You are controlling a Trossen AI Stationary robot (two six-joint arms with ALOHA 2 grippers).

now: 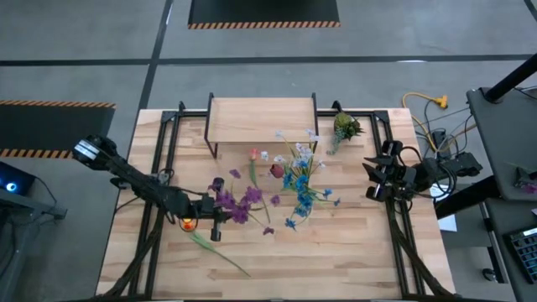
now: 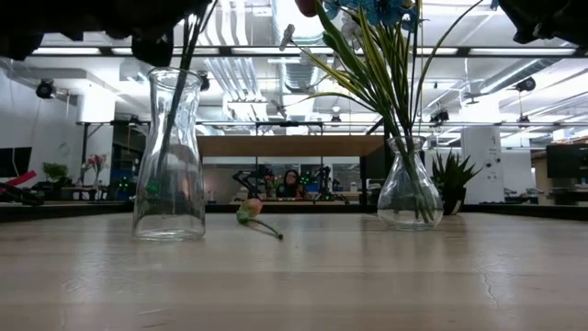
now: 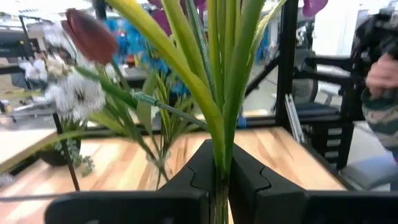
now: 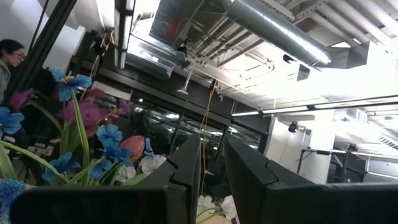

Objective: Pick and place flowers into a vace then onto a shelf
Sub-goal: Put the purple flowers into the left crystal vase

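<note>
1. Left gripper (image 3: 221, 186), near 8 o'clock on the table, is clamped on purple flowers (image 1: 239, 201) whose stems already dip into the left vase (image 2: 170, 156).
2. A second vase (image 2: 409, 193) near centre holds blue flowers (image 1: 302, 189).
3. Right gripper (image 1: 375, 178) waits at 3 o'clock, fingers nearly together, empty.
4. Left to do: release, then lift vases to the shelf (image 1: 262, 117) at 12 o'clock.

We see the left gripper (image 1: 220, 207) holding purple flowers (image 1: 243, 200) in front of the shelf (image 1: 262, 117); the right gripper (image 1: 375, 174) waits right of it.
</note>
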